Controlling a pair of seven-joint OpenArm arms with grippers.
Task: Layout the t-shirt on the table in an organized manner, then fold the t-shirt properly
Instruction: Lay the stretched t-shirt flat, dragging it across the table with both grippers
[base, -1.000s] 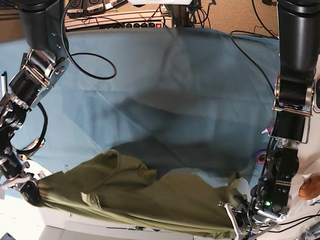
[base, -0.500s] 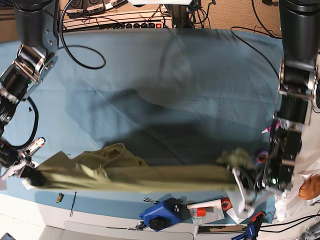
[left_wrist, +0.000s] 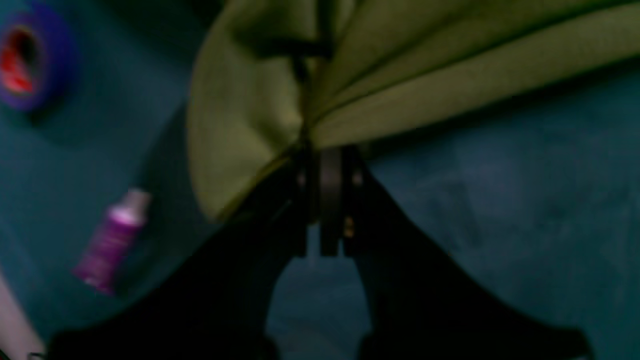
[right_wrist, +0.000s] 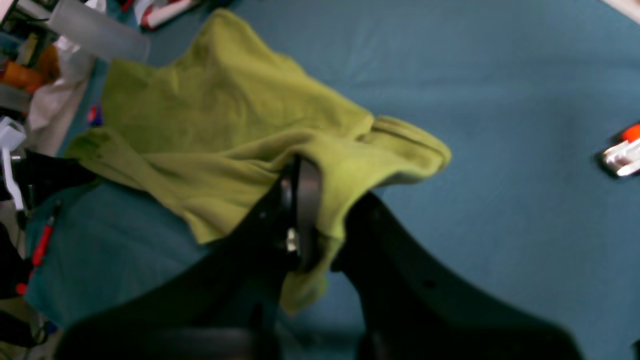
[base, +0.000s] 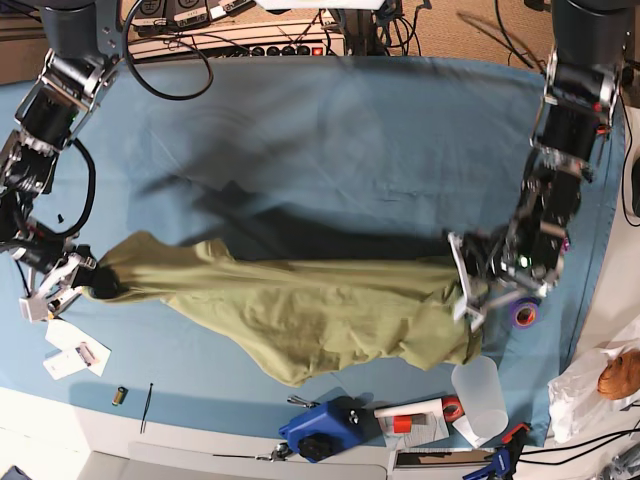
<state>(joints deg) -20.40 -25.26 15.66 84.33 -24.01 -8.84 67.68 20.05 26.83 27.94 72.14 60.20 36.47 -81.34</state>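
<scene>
Working left to right across the base view, I log: my right gripper (base: 82, 278), jaws clamped on one end of the olive-green short-sleeved cotton t-shirt (base: 300, 310), a fold of cloth wrapped over one finger in the right wrist view. Next, the t-shirt itself, stretched in a sagging band between both arms over the near half of the wide teal-blue cloth-covered table (base: 330, 130), its lower edge drooping toward the front; I judge it is held taut so it can be spread flat. Then my left gripper (base: 470, 280), jaws pinched shut on the opposite bunched end. Just beyond it, a blue-purple tape roll (base: 521, 315) and a small purple bottle (left_wrist: 111, 240) lie on the cloth.
</scene>
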